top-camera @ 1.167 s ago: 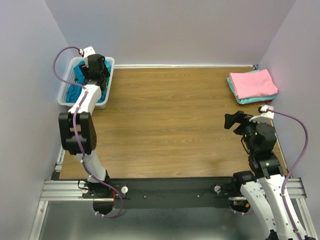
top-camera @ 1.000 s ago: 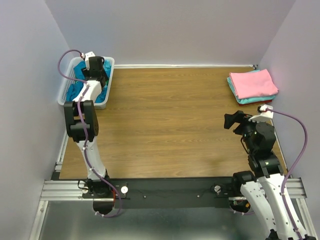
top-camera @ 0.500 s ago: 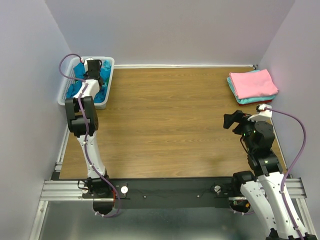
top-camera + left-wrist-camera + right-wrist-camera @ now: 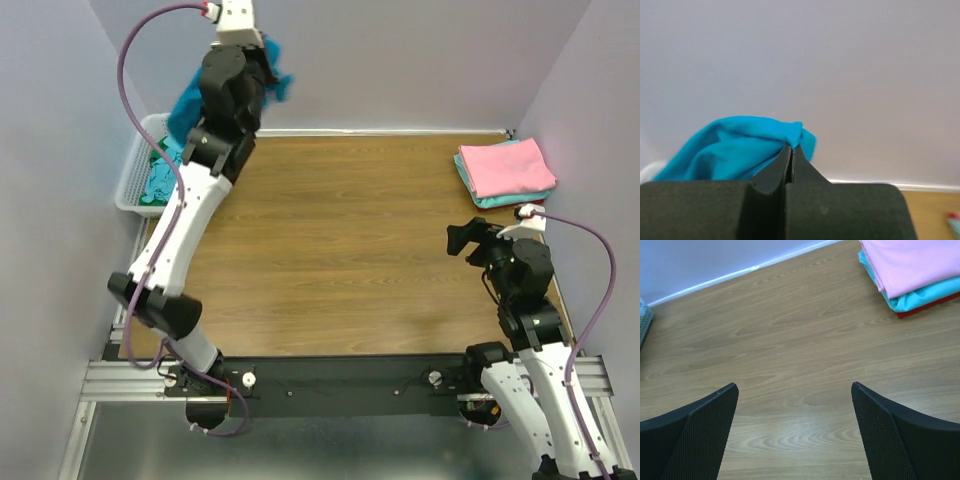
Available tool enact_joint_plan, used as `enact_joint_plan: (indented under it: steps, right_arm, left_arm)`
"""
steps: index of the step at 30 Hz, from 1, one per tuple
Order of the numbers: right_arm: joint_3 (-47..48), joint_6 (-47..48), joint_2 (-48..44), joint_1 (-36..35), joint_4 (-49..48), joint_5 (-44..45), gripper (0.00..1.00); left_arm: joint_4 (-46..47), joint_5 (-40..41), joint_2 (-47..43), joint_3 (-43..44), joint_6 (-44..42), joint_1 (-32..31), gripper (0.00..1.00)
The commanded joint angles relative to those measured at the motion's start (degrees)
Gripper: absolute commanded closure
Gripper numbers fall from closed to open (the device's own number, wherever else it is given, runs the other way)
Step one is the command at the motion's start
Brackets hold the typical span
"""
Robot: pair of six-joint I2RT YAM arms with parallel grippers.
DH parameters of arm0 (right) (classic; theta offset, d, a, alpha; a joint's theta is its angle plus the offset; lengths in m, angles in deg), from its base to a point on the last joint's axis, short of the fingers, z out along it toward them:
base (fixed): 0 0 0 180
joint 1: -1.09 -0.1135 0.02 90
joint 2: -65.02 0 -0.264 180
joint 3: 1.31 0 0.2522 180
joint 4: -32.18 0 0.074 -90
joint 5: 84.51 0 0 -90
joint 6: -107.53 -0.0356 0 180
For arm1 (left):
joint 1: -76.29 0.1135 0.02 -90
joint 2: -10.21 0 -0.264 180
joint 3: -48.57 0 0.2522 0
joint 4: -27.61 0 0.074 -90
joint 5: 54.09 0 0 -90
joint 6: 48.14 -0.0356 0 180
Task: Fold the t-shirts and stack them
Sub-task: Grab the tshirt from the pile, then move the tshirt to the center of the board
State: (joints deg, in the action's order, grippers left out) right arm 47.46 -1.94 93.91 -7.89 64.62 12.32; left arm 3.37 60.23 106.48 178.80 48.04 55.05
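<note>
My left claw is clamped on the deep teal-blue t-shirt, held high by the back wall above the white basket. Turquoise and green cloth lies inside it. My right claw gapes wide over the wooden tabletop. The folded stack, pink on top, sits in the far right corner between pale walls.

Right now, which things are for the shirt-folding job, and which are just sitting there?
For the job:
- blue t-shirt, pinched in the left gripper
- folded stack, pink on top
- loose shirts in the white basket
- right gripper, open and empty

Just there:
- the white basket itself, which only holds shirts
- wooden table
</note>
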Motion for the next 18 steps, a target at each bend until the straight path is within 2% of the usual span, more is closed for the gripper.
enact_joint_plan:
  steps: [1,4,5,6,8,9,10,12,18]
  right_arm:
    - [5.1,-0.1,0.9,-0.3,1.5,-3.8,0.00]
    - [7.4,-0.3,1.3,-0.3,2.9,-6.0,0.00]
    - [8.3,-0.3,1.5,-0.3,3.2,-6.6,0.00]
    - [8.8,-0.2,1.8,-0.3,3.6,-8.4,0.00]
    - [9.7,-0.4,2.2,-0.4,5.3,-9.6,0.00]
    - [11.0,-0.4,3.0,-0.4,6.1,-10.3,0.00]
    - [11.6,-0.4,3.5,-0.4,8.0,-11.2,0.00]
    - [12.8,-0.4,4.9,-0.3,9.6,-13.0,0.00]
    - [11.8,-1.1,7.9,-0.3,11.7,-17.3,0.00]
  left_arm:
    - [4.2,-2.3,-6.5,-1.4,-8.4,-9.7,1.00]
    - [8.5,-5.8,-13.9,-10.0,-12.0,-13.7,1.00]
    - [9.9,-5.9,-15.5,-13.7,-12.7,-14.3,0.94]
    - [11.3,-5.8,-17.0,-21.3,-14.1,-14.4,0.81]
    - [12.8,-4.6,-21.3,-28.1,-13.6,-15.0,0.76]
    - [12.9,-2.7,-22.8,-34.2,-12.6,-14.9,0.69]
    - [12.9,-2.2,-24.4,-37.3,-11.6,-15.0,0.51]
    - [13.5,-0.3,-29.9,-46.8,-9.2,-14.9,0.39]
    - [13.7,3.3,-45.5,-68.1,1.8,-14.9,0.31]
